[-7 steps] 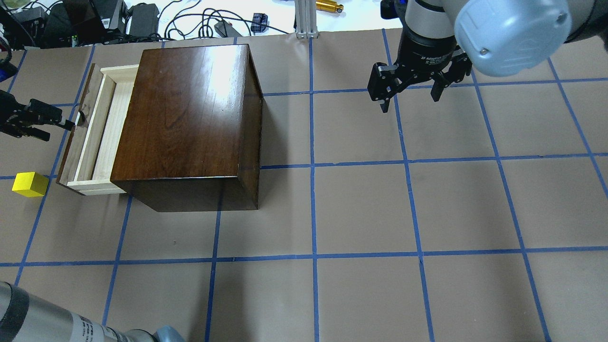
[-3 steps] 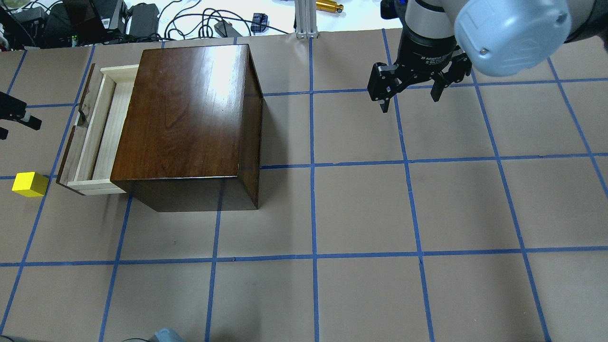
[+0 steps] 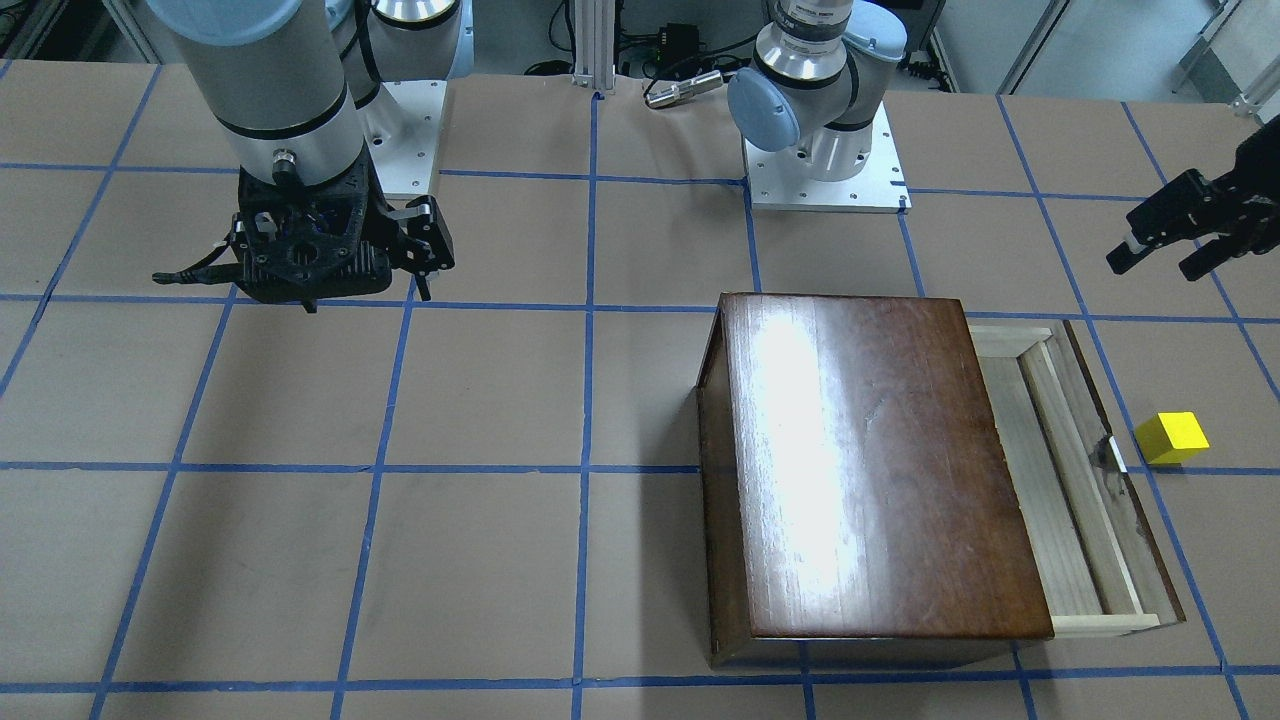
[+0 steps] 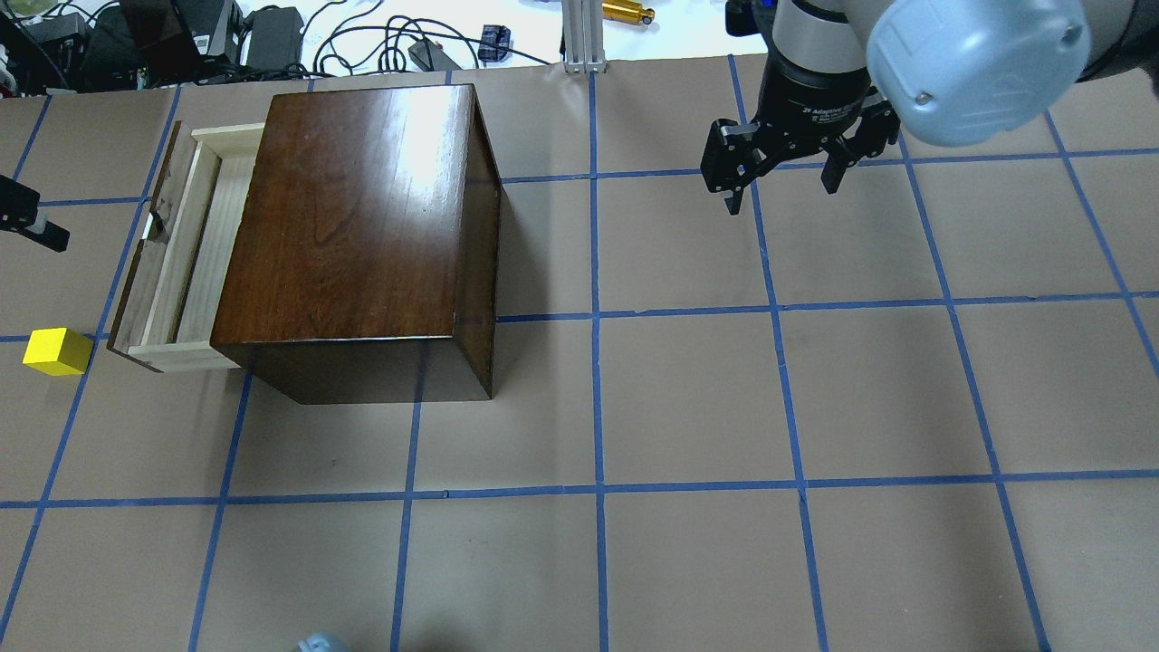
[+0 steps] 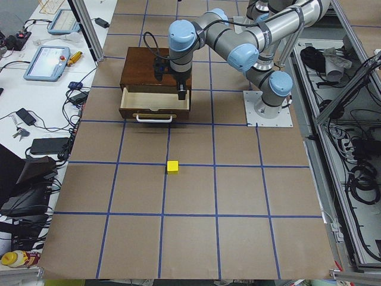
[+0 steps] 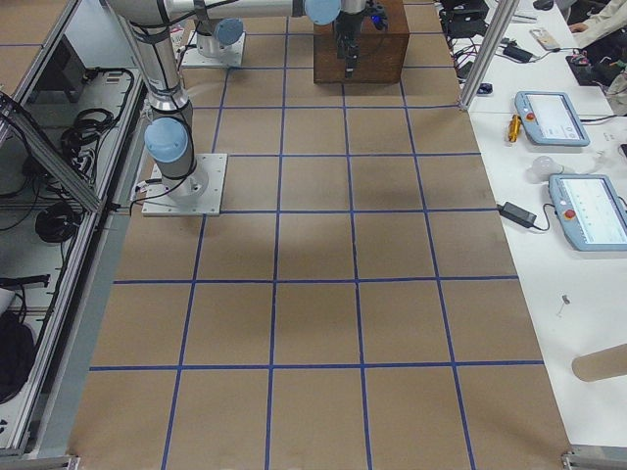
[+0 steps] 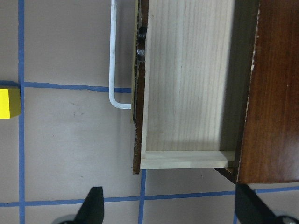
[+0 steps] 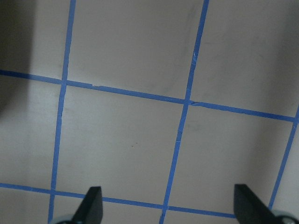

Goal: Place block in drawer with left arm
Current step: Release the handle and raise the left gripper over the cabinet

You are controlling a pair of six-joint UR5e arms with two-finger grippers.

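The yellow block (image 4: 56, 351) lies on the table just left of the drawer's front; it also shows in the front view (image 3: 1172, 437), the left view (image 5: 172, 167) and at the left wrist view's edge (image 7: 9, 103). The drawer (image 4: 195, 263) (image 3: 1050, 490) (image 7: 187, 79) is pulled out of the dark-brown box (image 4: 353, 217) and holds nothing. My left gripper (image 4: 27, 222) (image 3: 1160, 255) (image 7: 170, 207) is open and empty, raised, off the drawer's front panel. My right gripper (image 4: 780, 193) (image 8: 170, 207) is open and empty, far from the box.
The drawer's white handle (image 7: 114, 60) sticks out from its front panel. Cables and devices (image 4: 272, 36) and an aluminium post (image 4: 579, 36) line the far table edge. Both arm bases (image 3: 825, 150) stand on the robot's side.
My left gripper has drawn back from the drawer handle, leftward and almost out of the overhead view. Its forearm has left the bottom left corner. Drawer, block and right arm have not moved.
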